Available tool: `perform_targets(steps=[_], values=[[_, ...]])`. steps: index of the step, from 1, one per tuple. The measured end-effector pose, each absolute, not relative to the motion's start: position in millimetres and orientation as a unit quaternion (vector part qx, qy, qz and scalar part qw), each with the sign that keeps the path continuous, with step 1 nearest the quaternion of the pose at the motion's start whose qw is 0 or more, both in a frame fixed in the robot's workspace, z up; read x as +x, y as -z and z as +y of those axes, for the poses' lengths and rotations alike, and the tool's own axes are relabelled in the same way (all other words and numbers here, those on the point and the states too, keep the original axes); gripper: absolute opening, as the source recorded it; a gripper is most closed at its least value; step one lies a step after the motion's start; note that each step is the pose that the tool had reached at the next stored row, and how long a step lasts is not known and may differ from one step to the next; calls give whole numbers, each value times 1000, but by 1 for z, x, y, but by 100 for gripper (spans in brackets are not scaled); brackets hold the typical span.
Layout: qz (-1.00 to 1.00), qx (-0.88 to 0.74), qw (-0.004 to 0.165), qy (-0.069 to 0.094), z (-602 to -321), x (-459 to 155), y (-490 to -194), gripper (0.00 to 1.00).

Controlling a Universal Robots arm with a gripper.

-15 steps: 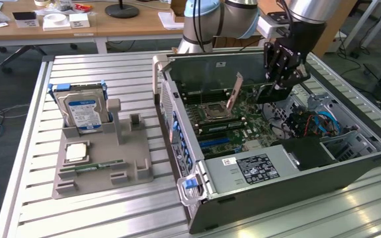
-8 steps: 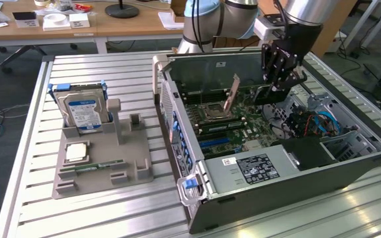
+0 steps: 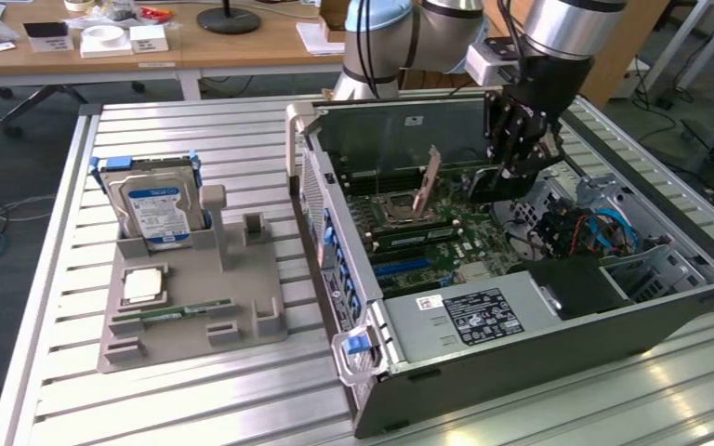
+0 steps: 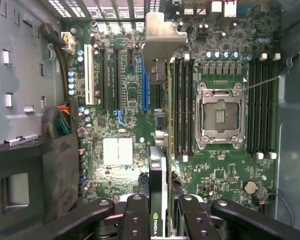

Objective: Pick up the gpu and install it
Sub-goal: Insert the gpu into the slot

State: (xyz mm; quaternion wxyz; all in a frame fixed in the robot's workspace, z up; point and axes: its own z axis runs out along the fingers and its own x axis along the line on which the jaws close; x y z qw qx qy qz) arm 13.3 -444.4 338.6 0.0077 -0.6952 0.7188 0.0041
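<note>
Exterior view
Table [image 3: 146, 130]: slatted metal, carrying a grey holder [image 3: 196, 321] and an open computer case [image 3: 519, 353].
Holder: a hard drive [image 3: 152, 209] with a blue-white label stands upright at its far end; a processor chip [image 3: 144, 283] and a green memory stick [image 3: 183, 309] lie flat nearer the camera.
Gripper [image 3: 504, 178]: reaches down into the case, above the motherboard [image 3: 456, 246].
Gpu [image 3: 428, 181]: on the gripper's side toward the exterior view's left, brownish face showing, standing on edge and tilted, over the board beside the processor socket [image 3: 401, 212].

Wrist view
Gripper [image 4: 157, 206]: black fingers [image 4: 137, 212] pressed in on either side of the card — a narrow clamp on the gpu.
Gpu [image 4: 159, 165]: seen edge-on, running away from the fingers to its silver bracket [image 4: 162, 30].
Position: it hangs over the motherboard [image 4: 120, 115], in line with the strip between the blue slot [image 4: 144, 90] and the memory slots [image 4: 182, 105] — whether it touches the board cannot be told.
</note>
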Motion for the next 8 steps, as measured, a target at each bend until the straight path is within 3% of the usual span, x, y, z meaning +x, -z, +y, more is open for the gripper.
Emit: perform_targets(steps=[8], values=[[719, -695, 8, -4, -444, 13, -336, 27]])
